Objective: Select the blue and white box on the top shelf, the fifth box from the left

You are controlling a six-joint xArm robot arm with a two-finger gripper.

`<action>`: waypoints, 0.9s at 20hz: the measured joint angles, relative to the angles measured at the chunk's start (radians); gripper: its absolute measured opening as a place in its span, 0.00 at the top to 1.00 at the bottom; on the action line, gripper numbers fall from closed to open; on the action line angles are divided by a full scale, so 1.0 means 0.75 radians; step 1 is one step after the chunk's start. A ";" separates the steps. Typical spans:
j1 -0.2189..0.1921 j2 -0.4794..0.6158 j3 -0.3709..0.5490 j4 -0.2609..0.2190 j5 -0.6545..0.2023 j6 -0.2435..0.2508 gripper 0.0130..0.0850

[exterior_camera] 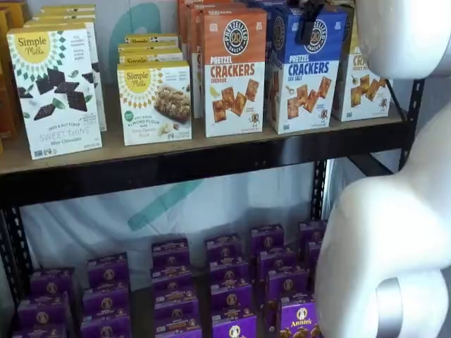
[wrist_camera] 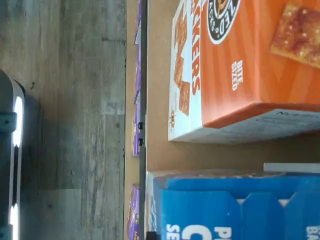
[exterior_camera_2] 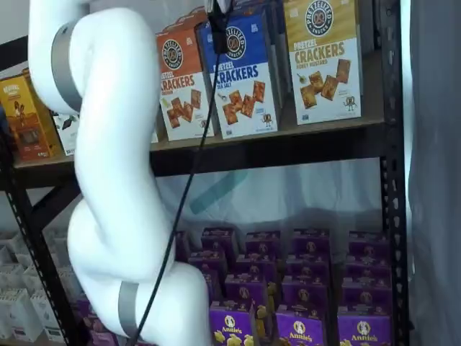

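The blue and white Pretzel Crackers box stands on the top shelf between an orange box and a yellow one; it shows in both shelf views. The wrist view shows its blue top from close by. My gripper shows only as black fingers at the box's top front edge, with a cable hanging below in a shelf view. No gap between the fingers shows, and I cannot tell whether they hold the box.
An orange cheddar cracker box stands to the left of the blue box, a yellow mustard box to its right. Simple Mills boxes stand further left. Purple Annie's boxes fill the lower shelf. The white arm blocks part of both shelf views.
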 joint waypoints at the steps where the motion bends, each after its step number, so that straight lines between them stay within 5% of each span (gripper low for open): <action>1: 0.000 -0.003 0.003 -0.001 -0.002 0.000 0.28; 9: -0.009 -0.002 -0.016 0.017 0.047 0.001 0.33; 18: -0.029 -0.135 0.099 0.031 0.035 -0.013 0.33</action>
